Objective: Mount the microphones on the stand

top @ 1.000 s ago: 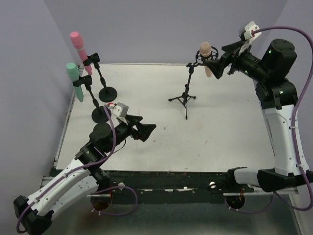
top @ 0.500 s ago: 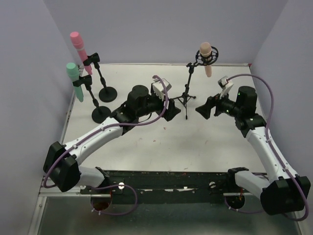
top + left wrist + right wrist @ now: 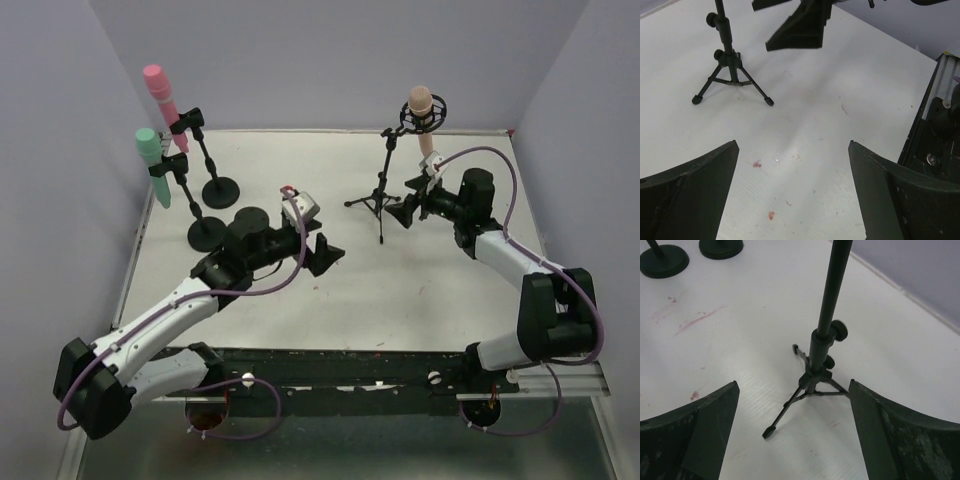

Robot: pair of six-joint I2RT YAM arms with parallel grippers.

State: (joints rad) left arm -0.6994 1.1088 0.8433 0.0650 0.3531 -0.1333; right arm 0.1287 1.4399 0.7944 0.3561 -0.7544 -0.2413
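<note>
We see the pink microphone (image 3: 160,93) and mint green microphone (image 3: 152,162) clipped in round-base stands (image 3: 220,188) far left, and the peach-orange microphone (image 3: 421,112) atop the tripod stand (image 3: 381,198). Our left gripper (image 3: 792,145) and right gripper (image 3: 792,385) gape empty near its legs.

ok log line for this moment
pink mic, green mic, peach mic: mounted | left gripper: open | right gripper: open, facing tripod stand

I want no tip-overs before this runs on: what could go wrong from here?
1. The open right gripper sits low near the tripod stand, its pole straight ahead in the wrist view; a sideways move could knock it over.
2. The peach mic rides high on that thin stand, so a small bump might topple it.
3. The open left gripper faces the same stand, so the two could collide there.
</note>
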